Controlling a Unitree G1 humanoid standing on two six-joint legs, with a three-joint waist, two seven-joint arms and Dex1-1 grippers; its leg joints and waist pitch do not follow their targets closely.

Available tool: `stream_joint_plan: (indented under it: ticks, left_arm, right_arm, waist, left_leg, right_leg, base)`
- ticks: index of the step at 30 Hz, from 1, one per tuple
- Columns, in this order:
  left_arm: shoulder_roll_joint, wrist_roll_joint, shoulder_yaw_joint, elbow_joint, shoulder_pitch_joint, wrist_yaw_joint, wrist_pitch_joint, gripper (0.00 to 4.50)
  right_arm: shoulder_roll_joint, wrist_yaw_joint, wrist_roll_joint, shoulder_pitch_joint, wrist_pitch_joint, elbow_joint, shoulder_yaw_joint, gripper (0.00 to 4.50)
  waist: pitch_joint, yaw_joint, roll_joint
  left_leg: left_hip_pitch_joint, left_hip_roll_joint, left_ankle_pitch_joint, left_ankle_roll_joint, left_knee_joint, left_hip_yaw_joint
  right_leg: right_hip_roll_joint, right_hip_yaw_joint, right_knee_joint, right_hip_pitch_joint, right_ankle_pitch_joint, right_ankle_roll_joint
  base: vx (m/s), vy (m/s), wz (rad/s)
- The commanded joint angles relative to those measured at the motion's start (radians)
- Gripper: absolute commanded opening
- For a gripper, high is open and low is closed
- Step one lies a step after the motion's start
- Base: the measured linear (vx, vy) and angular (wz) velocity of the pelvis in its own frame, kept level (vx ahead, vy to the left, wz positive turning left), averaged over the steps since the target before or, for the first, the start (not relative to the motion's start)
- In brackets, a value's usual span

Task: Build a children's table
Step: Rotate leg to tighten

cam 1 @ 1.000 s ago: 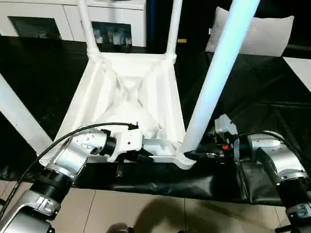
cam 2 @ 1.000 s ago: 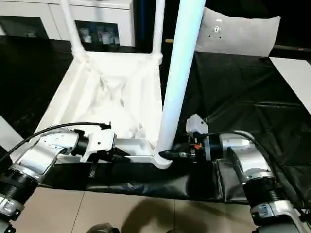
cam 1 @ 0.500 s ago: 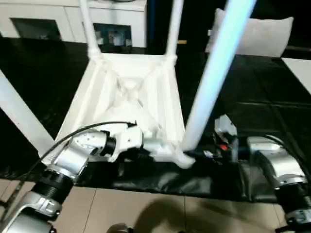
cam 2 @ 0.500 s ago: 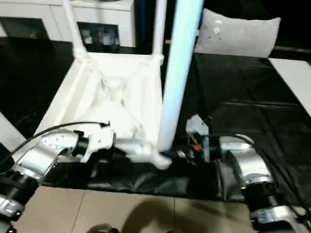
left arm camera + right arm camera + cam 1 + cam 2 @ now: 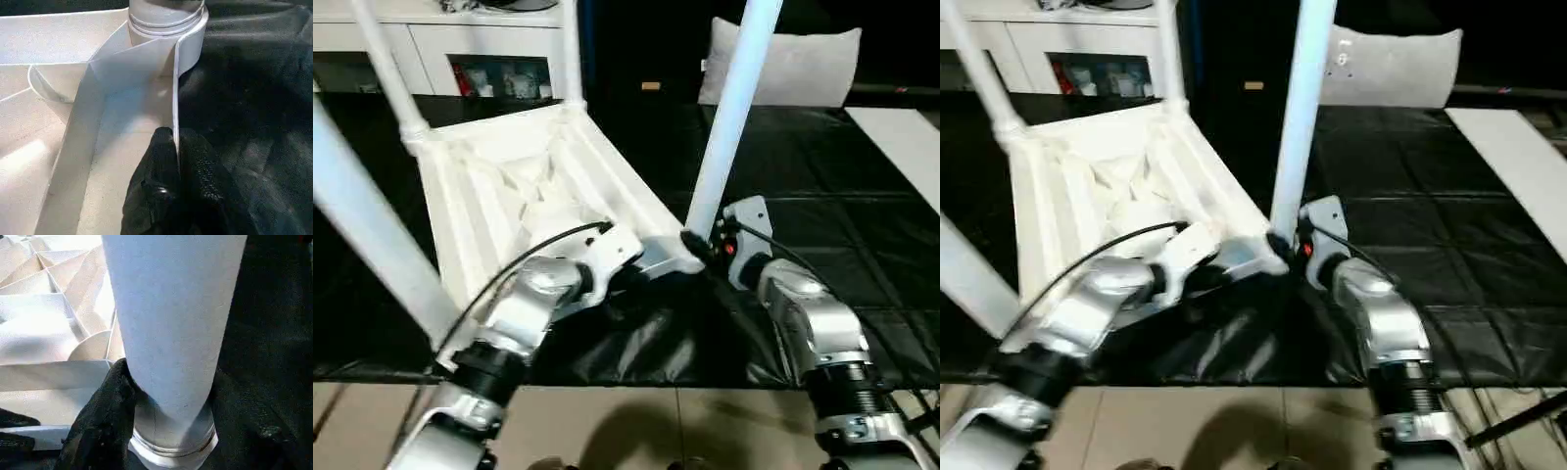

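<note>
We see the table [image 5: 524, 186] upside down on a black sheet [image 5: 822, 186], its ribbed underside facing up and its legs rising from the corner sockets. It sits skewed, with one corner close in front of us, right between our two claws.

Our left claw [image 5: 177, 161] is pinched tight on the thin side wall of the table, a short way from that near corner. In the left wrist view one black finger [image 5: 159, 166] lies against the inner face of the wall and the other against the outer face, with the wall's edge running up between them. Just beyond the fingertips the wall meets the round socket [image 5: 168, 39], and the base of a leg stands in it.

Our right claw [image 5: 166, 431] stands about half wide around the near leg [image 5: 729, 117], low down where it enters the socket. In the right wrist view a black finger [image 5: 105, 416] hugs one side of the leg's base and dark finger material shows on the other side, so the leg sits between the two. The leg rises straight from the claw, leaning a little away. The braced underside spreads out beyond that finger.

From the head, the two claws sit near each other at the same corner, left on the wall, right on the leg. A white cabinet [image 5: 460, 44] and a grey pillow [image 5: 803, 64] lie well beyond the table.
</note>
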Motion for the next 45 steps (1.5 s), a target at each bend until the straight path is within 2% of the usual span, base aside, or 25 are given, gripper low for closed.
stream_joint_plan:
  ticks: [1, 2, 3, 7, 9, 10, 11, 12, 14, 15, 16, 18, 21, 22, 24, 25, 26, 31, 33, 34, 35, 37, 40, 42, 45]
  left_arm:
    - [-0.051, -0.014, -0.05, -0.039, -0.009, 0.013, -0.022, 0.0]
    - [-0.05, -0.013, -0.049, -0.04, -0.008, 0.013, -0.022, 0.0]
    - [-0.017, -0.008, -0.042, -0.041, -0.007, 0.0, -0.038, 0.0]
    - [0.024, -0.006, -0.035, -0.029, -0.008, -0.028, -0.078, 0.0]
    - [0.065, -0.015, -0.027, -0.027, -0.001, -0.073, -0.121, 0.0]
    - [0.081, -0.024, -0.024, -0.03, 0.001, -0.101, -0.133, 0.0]
    - [0.094, -0.03, -0.022, -0.032, 0.003, -0.12, -0.136, 0.0]
    - [0.11, -0.031, -0.025, -0.026, 0.001, -0.14, -0.155, 0.0]
    - [0.143, -0.033, -0.032, -0.014, -0.001, -0.178, -0.188, 0.0]
    - [0.161, -0.036, -0.036, -0.009, -0.003, -0.202, -0.204, 0.0]
    - [0.195, -0.053, -0.043, -0.01, 0.002, -0.269, -0.243, 0.0]
    - [0.213, -0.062, -0.049, -0.011, 0.003, -0.307, -0.262, 0.0]
    - [0.241, -0.063, -0.069, 0.003, -0.001, -0.362, -0.311, 0.0]
    - [0.258, -0.069, -0.081, 0.007, 0.003, -0.404, -0.349, 0.0]
    - [0.267, -0.07, -0.089, 0.004, 0.007, -0.424, -0.366, 0.0]
    - [0.272, -0.071, -0.093, 0.004, 0.009, -0.435, -0.378, 0.0]
    - [0.281, -0.081, -0.103, -0.003, 0.015, -0.464, -0.398, 0.0]
    - [0.294, -0.108, -0.109, -0.023, 0.024, -0.518, -0.419, 0.0]
    - [0.3, -0.107, -0.114, -0.027, 0.031, -0.531, -0.431, 0.0]
    - [0.304, -0.108, -0.118, -0.031, 0.036, -0.538, -0.434, 0.0]
    - [0.306, -0.109, -0.12, -0.032, 0.038, -0.543, -0.438, 0.0]
    - [0.307, -0.11, -0.119, -0.025, 0.034, -0.544, -0.443, 0.0]
    - [0.31, -0.106, -0.119, -0.014, 0.033, -0.546, -0.452, 0.0]
    - [0.312, -0.107, -0.119, -0.014, 0.035, -0.547, -0.453, 0.0]
    - [0.31, -0.111, -0.118, -0.012, 0.032, -0.55, -0.451, 0.0]
  right_arm:
    - [0.037, 0.062, 0.0, 0.033, -0.005, -0.016, 0.108, 2.64]
    - [0.035, 0.063, 0.001, 0.034, -0.006, -0.018, 0.106, 2.72]
    - [0.003, 0.099, 0.016, 0.046, -0.041, -0.028, 0.087, 2.84]
    - [-0.041, 0.149, 0.022, 0.05, -0.081, -0.03, 0.079, 3.19]
    - [-0.096, 0.21, 0.031, 0.049, -0.123, -0.019, 0.064, 3.44]
    - [-0.12, 0.242, 0.037, 0.045, -0.136, -0.01, 0.051, 3.44]
    - [-0.139, 0.27, 0.042, 0.042, -0.148, -0.003, 0.042, 3.64]
    - [-0.163, 0.298, 0.042, 0.034, -0.175, 0.016, 0.034, 3.64]
    - [-0.208, 0.37, 0.05, 0.022, -0.222, 0.046, 0.028, 3.81]
    - [-0.233, 0.413, 0.055, 0.016, -0.232, 0.059, 0.03, 3.81]
    - [-0.277, 0.518, 0.081, 0.006, -0.237, 0.071, 0.032, 3.81]
    - [-0.303, 0.589, 0.096, 0.001, -0.242, 0.077, 0.038, 3.81]
    - [-0.346, 0.701, 0.107, -0.005, -0.287, 0.089, 0.073, 3.81]
    - [-0.367, 0.75, 0.092, -0.008, -0.351, 0.102, 0.097, 3.81]
    - [-0.373, 0.779, 0.097, -0.011, -0.35, 0.107, 0.104, 3.81]
    - [-0.375, 0.8, 0.104, -0.015, -0.347, 0.115, 0.106, 3.64]
    - [-0.376, 0.857, 0.127, -0.029, -0.325, 0.132, 0.113, 3.53]
    - [-0.36, 0.91, 0.128, -0.059, -0.32, 0.179, 0.132, 3.26]
    - [-0.352, 0.926, 0.141, -0.06, -0.315, 0.186, 0.138, 3.0]
    - [-0.349, 0.931, 0.147, -0.059, -0.312, 0.187, 0.141, 3.0]
    - [-0.348, 0.936, 0.15, -0.06, -0.314, 0.192, 0.143, 2.93]
    - [-0.34, 0.957, 0.151, -0.067, -0.308, 0.209, 0.153, 2.6]
    - [-0.334, 0.968, 0.149, -0.072, -0.303, 0.222, 0.155, 2.56]
    - [-0.334, 0.981, 0.155, -0.072, -0.285, 0.223, 0.155, 2.19]
    - [-0.335, 0.991, 0.159, -0.077, -0.28, 0.23, 0.155, 2.13]
  waist:
    - [-0.053, 0.003, -0.008]
    - [-0.053, 0.005, -0.006]
    - [-0.051, 0.005, -0.007]
    - [-0.05, 0.006, -0.004]
    - [-0.051, 0.007, -0.004]
    - [-0.05, 0.007, -0.008]
    - [-0.05, 0.007, -0.005]
    - [-0.048, 0.009, -0.004]
    - [-0.05, 0.008, -0.004]
    - [-0.055, 0.01, 0.0]
    - [-0.055, 0.011, 0.001]
    - [-0.056, 0.011, 0.002]
    - [-0.057, 0.016, 0.002]
    - [-0.059, 0.019, 0.002]
    - [-0.058, 0.024, 0.002]
    - [-0.058, 0.027, 0.003]
    - [-0.06, 0.034, -0.001]
    - [-0.058, 0.047, 0.002]
    - [-0.061, 0.052, -0.003]
    - [-0.063, 0.054, -0.006]
    - [-0.063, 0.055, -0.004]
    - [-0.06, 0.054, -0.004]
    - [-0.063, 0.053, -0.006]
    - [-0.065, 0.054, -0.005]
    - [-0.063, 0.055, -0.003]
  left_leg:
    - [-0.009, 0.062, -0.101, 0.065, -0.075, -0.022]
    - [-0.008, 0.063, -0.092, 0.078, -0.074, -0.021]
    - [-0.008, 0.063, -0.104, 0.084, -0.075, -0.02]
    - [-0.008, 0.067, -0.133, 0.087, -0.078, -0.022]
    - [-0.007, 0.067, -0.145, 0.086, -0.077, -0.022]
    - [-0.007, 0.067, -0.144, 0.088, -0.077, -0.021]
    - [-0.008, 0.068, -0.139, 0.091, -0.077, -0.02]
    - [-0.008, 0.07, -0.132, 0.094, -0.076, -0.02]
    - [-0.008, 0.07, -0.12, 0.1, -0.073, -0.018]
    - [-0.007, 0.07, -0.106, 0.109, -0.069, -0.017]
    - [-0.008, 0.07, -0.092, 0.116, -0.068, -0.016]
    - [-0.014, 0.072, -0.056, 0.146, -0.062, -0.015]
    - [-0.013, 0.076, -0.053, 0.163, -0.06, -0.015]
    - [-0.011, 0.078, -0.048, 0.164, -0.059, -0.015]
    - [-0.01, 0.08, -0.05, 0.163, -0.059, -0.013]
    - [-0.008, 0.081, -0.053, 0.163, -0.058, -0.012]
    - [-0.007, 0.082, -0.049, 0.162, -0.058, -0.012]
    - [-0.006, 0.084, -0.063, 0.143, -0.06, -0.011]
    - [-0.006, 0.084, -0.063, 0.138, -0.059, -0.01]
    - [-0.006, 0.084, -0.061, 0.139, -0.058, -0.01]
    - [-0.008, 0.084, -0.055, 0.137, -0.059, -0.012]
    - [-0.008, 0.083, -0.056, 0.135, -0.059, -0.011]
    - [-0.008, 0.082, -0.051, 0.132, -0.058, -0.01]
    - [-0.008, 0.082, -0.038, 0.134, -0.057, -0.011]
    - [-0.009, 0.081, -0.033, 0.138, -0.056, -0.01]
  right_leg:
    - [-0.065, 0.037, -0.073, 0.048, -0.117, -0.21]
    - [-0.065, 0.036, -0.072, 0.048, -0.097, -0.218]
    - [-0.066, 0.034, -0.076, 0.048, -0.117, -0.222]
    - [-0.067, 0.033, -0.078, 0.048, -0.15, -0.227]
    - [-0.07, 0.032, -0.079, 0.049, -0.162, -0.226]
    - [-0.069, 0.032, -0.079, 0.05, -0.16, -0.227]
    - [-0.07, 0.032, -0.077, 0.049, -0.154, -0.233]
    - [-0.072, 0.031, -0.076, 0.047, -0.142, -0.238]
    - [-0.072, 0.029, -0.074, 0.049, -0.121, -0.252]
    - [-0.072, 0.027, -0.068, 0.052, -0.089, -0.268]
    - [-0.071, 0.027, -0.066, 0.051, -0.063, -0.274]
    - [-0.07, 0.023, -0.055, 0.054, 0.026, -0.303]
    - [-0.073, 0.018, -0.053, 0.055, 0.028, -0.313]
    - [-0.074, 0.016, -0.051, 0.053, 0.024, -0.316]
    - [-0.072, 0.016, -0.05, 0.052, 0.015, -0.317]
    - [-0.072, 0.016, -0.05, 0.051, 0.011, -0.32]
    - [-0.072, 0.016, -0.047, 0.051, 0.01, -0.324]
    - [-0.074, 0.016, -0.048, 0.047, -0.026, -0.322]
    - [-0.075, 0.017, -0.046, 0.048, -0.025, -0.318]
    - [-0.075, 0.016, -0.046, 0.049, -0.024, -0.317]
    - [-0.076, 0.016, -0.045, 0.05, -0.027, -0.313]
    - [-0.075, 0.017, -0.047, 0.048, -0.038, -0.307]
    - [-0.075, 0.016, -0.046, 0.049, -0.034, -0.307]
    - [-0.073, 0.015, -0.043, 0.05, -0.019, -0.307]
    - [-0.074, 0.015, -0.043, 0.048, -0.012, -0.308]
  base:
    - [0.0, 0.0, 0.0]
    - [0.0, 0.0, 0.0]
    - [0.0, 0.0, 0.0]
    - [0.0, 0.0, 0.0]
    - [0.0, 0.0, 0.0]
    - [0.0, 0.0, 0.0]
    - [0.0, 0.0, 0.0]
    - [0.0, 0.0, 0.0]
    - [0.0, 0.0, 0.0]
    - [0.0, 0.0, 0.0]
    - [0.0, 0.0, 0.0]
    - [0.0, 0.0, 0.0]
    - [0.0, 0.0, 0.0]
    - [0.0, 0.0, 0.0]
    - [0.0, 0.0, 0.0]
    - [0.0, 0.0, 0.0]
    - [0.0, 0.0, 0.0]
    - [0.0, 0.0, 0.0]
    - [0.0, 0.0, 0.0]
    - [0.0, 0.0, 0.0]
    - [0.0, 0.0, 0.0]
    - [0.0, 0.0, 0.0]
    - [0.0, 0.0, 0.0]
    - [0.0, 0.0, 0.0]
    - [0.0, 0.0, 0.0]
